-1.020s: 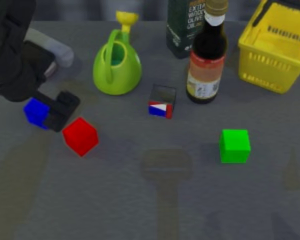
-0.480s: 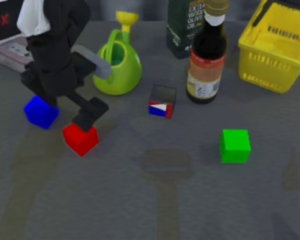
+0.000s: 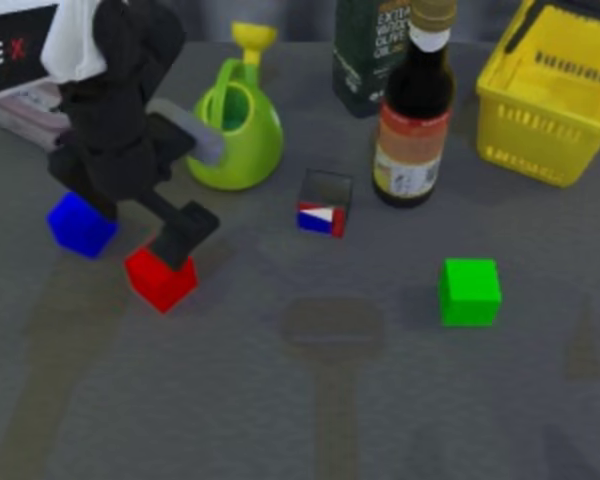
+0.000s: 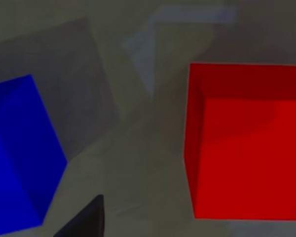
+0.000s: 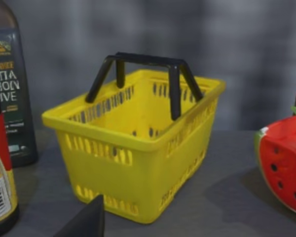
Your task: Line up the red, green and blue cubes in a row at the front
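Gripping item: red cube [image 3: 160, 279], on the table [image 3: 300, 400] at the top view's left. Landmark: green watering can [image 3: 235, 125]; the red cube lies in front of it and to its left.

- Left gripper [image 3: 183, 235]: directly over the red cube's back edge, fingers pointing down. Whether they are spread or closed on the cube cannot be told; one dark fingertip [image 4: 84, 222] shows in the left wrist view, off the cube.
- Blue cube [image 3: 80, 224]: left of the can, close beside the red cube, apart from it.
- Green cube [image 3: 469, 291]: right and front of the can, well apart.
- Right arm: out of the top view; its wrist view shows a yellow basket [image 5: 133, 148].

Handling advice: centre the fingers across two opposite flat faces, square to the cube's rotated edges, and avoid nudging the blue neighbour.
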